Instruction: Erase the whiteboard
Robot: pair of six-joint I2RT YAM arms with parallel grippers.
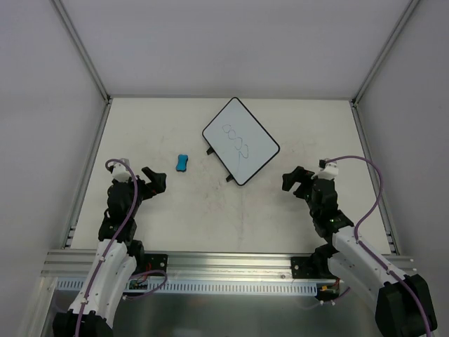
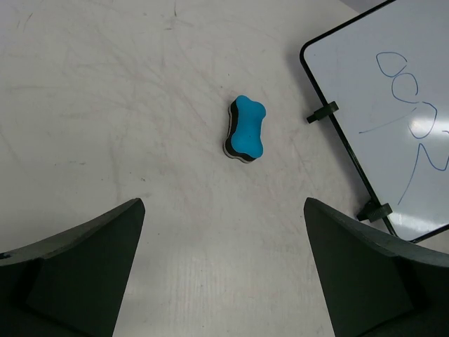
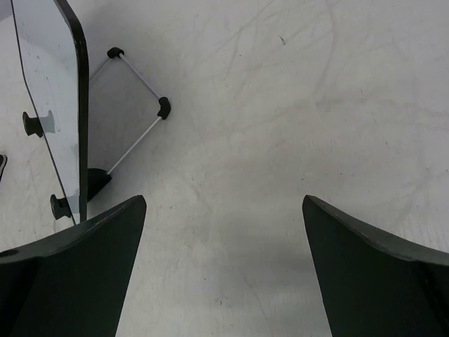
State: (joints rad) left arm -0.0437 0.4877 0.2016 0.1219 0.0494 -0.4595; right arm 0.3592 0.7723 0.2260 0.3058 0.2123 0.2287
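- Open table [image 1: 210,217] is being left between the arms and the whiteboard [image 1: 240,141], which is being seen far of centre, turned diagonally.
- Blue scribbles are being shown on its black-rimmed white face.
- The left gripper [image 1: 157,180] and right gripper [image 1: 293,180] are being held wide apart, gripping nothing.

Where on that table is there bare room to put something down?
The widest bare patch of table lies at the front, between the left gripper and right gripper, on the near side of the whiteboard. The far left corner, beyond the blue eraser, is also free. Tightest: between eraser and whiteboard, and between whiteboard and right gripper.
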